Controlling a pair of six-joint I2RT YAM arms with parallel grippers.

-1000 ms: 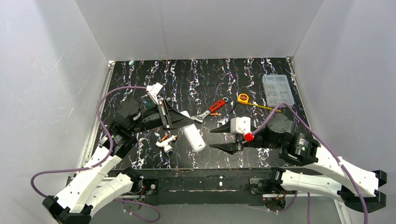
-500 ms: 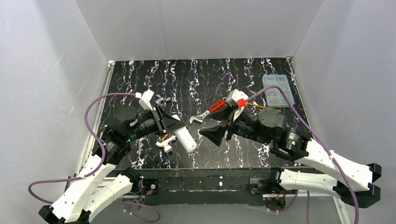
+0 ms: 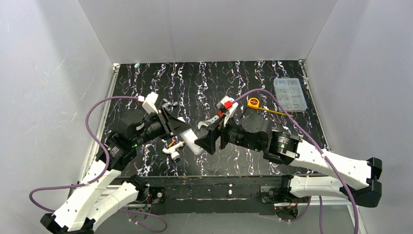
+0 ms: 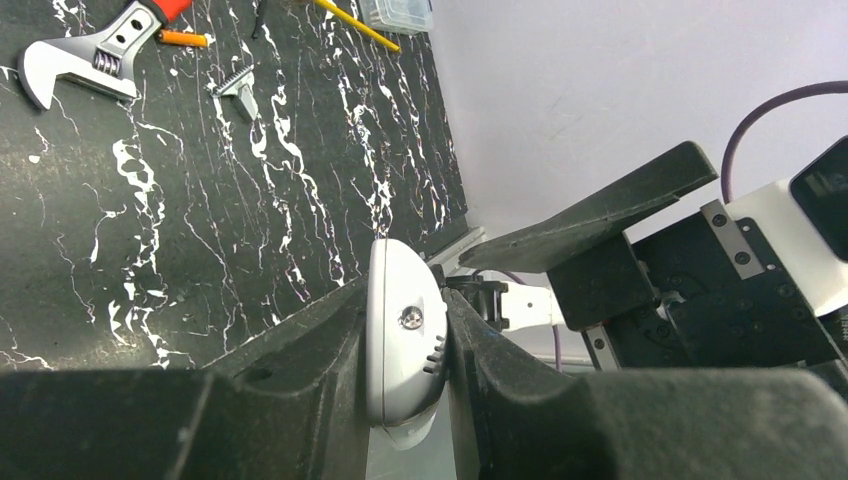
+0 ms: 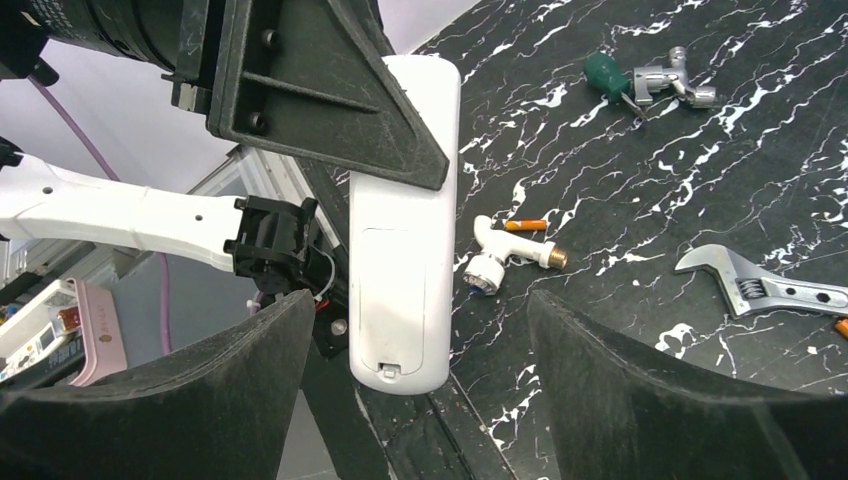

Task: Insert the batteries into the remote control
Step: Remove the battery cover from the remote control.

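The white remote control (image 3: 191,141) hangs above the mat, my left gripper (image 3: 180,129) shut on its upper half. In the left wrist view its narrow end (image 4: 402,340) sits pinched between both fingers. The right wrist view shows the remote's back (image 5: 400,250) with the cover panel in place, latch end down. My right gripper (image 3: 204,142) is open, its fingers wide on either side of the remote's lower end and not touching it. One orange battery (image 5: 525,225) lies beside a white tube fitting (image 5: 500,255). Another battery (image 4: 185,39) lies by the wrench (image 4: 80,55).
The red-handled wrench (image 3: 212,121) lies mid-mat behind the grippers. A yellow tape measure (image 3: 253,102) and a clear parts box (image 3: 290,93) sit at the back right. A green-handled tool (image 5: 640,75) lies at the back left. The front rail runs under the remote.
My right arm has swung left from the mat's right side to the remote, its jaws staying open. The left arm has shifted the held remote slightly to the left.
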